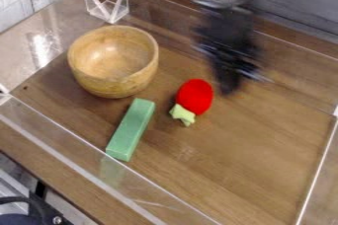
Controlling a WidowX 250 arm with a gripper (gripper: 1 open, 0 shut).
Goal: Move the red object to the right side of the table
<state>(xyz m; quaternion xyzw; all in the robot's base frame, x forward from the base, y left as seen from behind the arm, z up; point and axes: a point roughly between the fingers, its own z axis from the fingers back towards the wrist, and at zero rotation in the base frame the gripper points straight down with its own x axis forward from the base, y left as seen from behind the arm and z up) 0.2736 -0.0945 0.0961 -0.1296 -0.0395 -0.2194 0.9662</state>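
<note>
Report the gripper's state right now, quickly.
Gripper: closed, motion-blurred, not holding the red object, which lies on the table.

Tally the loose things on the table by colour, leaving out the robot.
Red with a pale green end: 1 (toy fruit)
Green: 1 (rectangular block)
Wood-brown: 1 (bowl)
Clear: 1 (angular object)
Total: 4
</note>
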